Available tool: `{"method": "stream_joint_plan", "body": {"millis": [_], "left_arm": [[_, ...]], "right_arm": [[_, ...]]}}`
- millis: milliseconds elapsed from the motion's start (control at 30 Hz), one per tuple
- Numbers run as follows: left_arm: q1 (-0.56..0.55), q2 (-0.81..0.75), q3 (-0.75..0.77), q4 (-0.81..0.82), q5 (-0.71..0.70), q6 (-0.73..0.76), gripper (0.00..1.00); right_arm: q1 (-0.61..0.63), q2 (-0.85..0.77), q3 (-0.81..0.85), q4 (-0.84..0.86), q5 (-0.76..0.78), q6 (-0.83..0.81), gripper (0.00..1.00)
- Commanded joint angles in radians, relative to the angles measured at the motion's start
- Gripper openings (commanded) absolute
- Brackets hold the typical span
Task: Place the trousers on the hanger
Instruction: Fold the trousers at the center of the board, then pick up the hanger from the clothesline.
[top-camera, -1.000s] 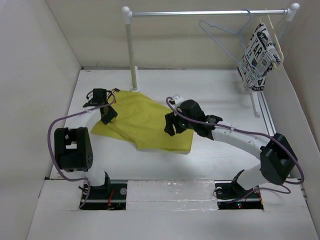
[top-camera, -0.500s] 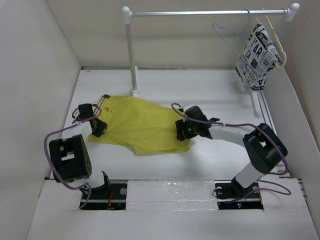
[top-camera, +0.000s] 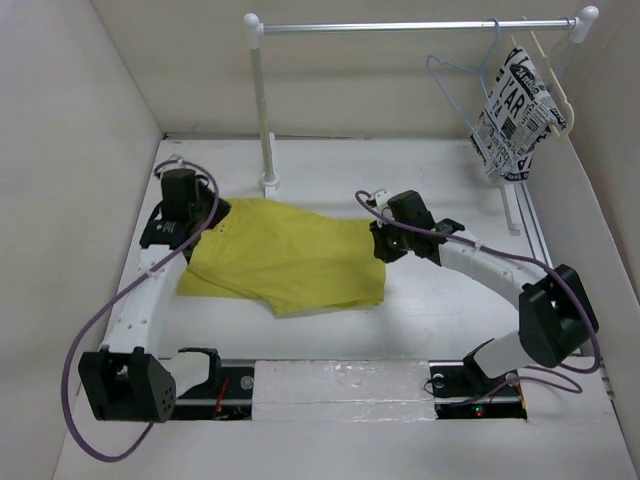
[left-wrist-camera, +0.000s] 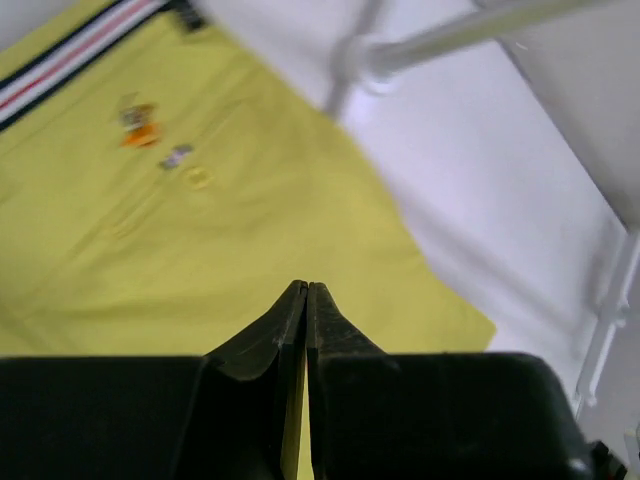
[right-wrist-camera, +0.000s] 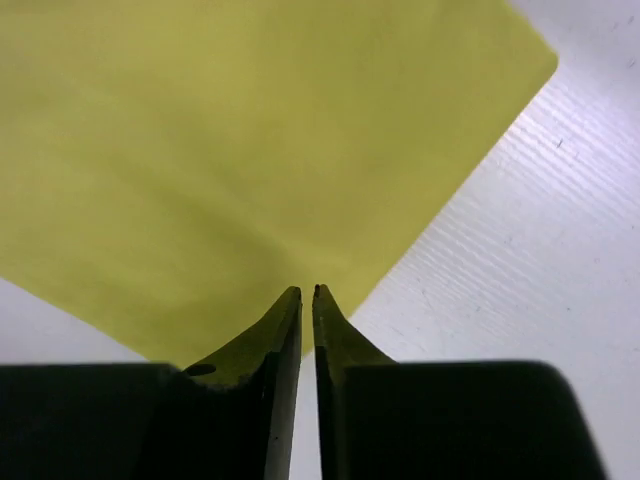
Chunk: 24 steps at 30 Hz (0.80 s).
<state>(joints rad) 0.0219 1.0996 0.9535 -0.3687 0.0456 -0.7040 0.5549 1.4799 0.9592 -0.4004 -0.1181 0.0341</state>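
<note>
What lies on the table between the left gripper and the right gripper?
The yellow trousers lie spread flat between the left gripper and the right gripper, with one gripper near each side. The top view shows this.

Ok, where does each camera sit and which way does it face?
Top external: above, behind the bases, looking down at the table; both arms, trousers, blue hanger.
Left wrist: on the left arm, facing past the left claw at the trousers' striped waist.
Right wrist: on the right arm, facing past the right claw at a trousers corner.
Shared: all show the trousers.
</note>
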Motion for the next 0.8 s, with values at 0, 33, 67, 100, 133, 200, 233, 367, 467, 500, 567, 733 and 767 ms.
{"method": "stream_joint_plan", "body": {"millis": [0, 33, 67, 100, 133, 200, 233, 367, 467, 500, 567, 733, 767], "left_arm": [[-0.156, 0.097, 0.094, 0.054, 0.011, 0.075, 0.0], [-0.206, 0.174, 0.166, 0.045, 0.007, 0.099, 0.0], [-0.317, 0.21, 0.194, 0.051, 0.011, 0.121, 0.0], [-0.374, 0.248, 0.229, 0.054, -0.001, 0.142, 0.0], [-0.426, 0.32, 0.287, 0.036, -0.022, 0.152, 0.0], [-0.525, 0.368, 0.303, 0.03, -0.035, 0.138, 0.0], [-0.534, 0.393, 0.272, 0.054, -0.023, 0.13, 0.0], [-0.534, 0.365, 0.122, 0.112, 0.002, 0.098, 0.0], [-0.534, 0.329, 0.064, 0.094, -0.032, 0.115, 0.0], [-0.534, 0.316, 0.06, 0.088, -0.035, 0.124, 0.0], [-0.534, 0.275, 0.062, 0.091, -0.035, 0.129, 0.0], [-0.534, 0.259, 0.164, 0.087, -0.029, 0.17, 0.01], [-0.534, 0.266, 0.181, 0.085, -0.023, 0.181, 0.01]], "right_arm": [[-0.006, -0.04, 0.038, 0.04, -0.077, -0.05, 0.12], [-0.006, -0.032, 0.033, 0.101, -0.098, -0.048, 0.05], [-0.006, -0.003, 0.036, 0.124, -0.13, -0.048, 0.0], [-0.006, 0.012, 0.044, 0.155, -0.133, -0.054, 0.0], [-0.006, 0.028, 0.047, 0.22, -0.127, -0.059, 0.0], [-0.028, 0.098, 0.059, 0.274, -0.112, -0.066, 0.0], [-0.047, 0.133, 0.078, 0.317, -0.129, -0.066, 0.0], [-0.127, 0.284, 0.159, 0.322, -0.101, -0.057, 0.0], [-0.162, 0.321, 0.212, 0.302, -0.122, -0.04, 0.0], [-0.162, 0.312, 0.225, 0.304, -0.144, -0.057, 0.0], [-0.13, 0.258, 0.283, 0.287, -0.199, -0.071, 0.0], [-0.079, 0.137, 0.554, 0.03, -0.22, -0.174, 0.0], [-0.079, 0.103, 0.614, -0.007, -0.151, -0.192, 0.0]]}}
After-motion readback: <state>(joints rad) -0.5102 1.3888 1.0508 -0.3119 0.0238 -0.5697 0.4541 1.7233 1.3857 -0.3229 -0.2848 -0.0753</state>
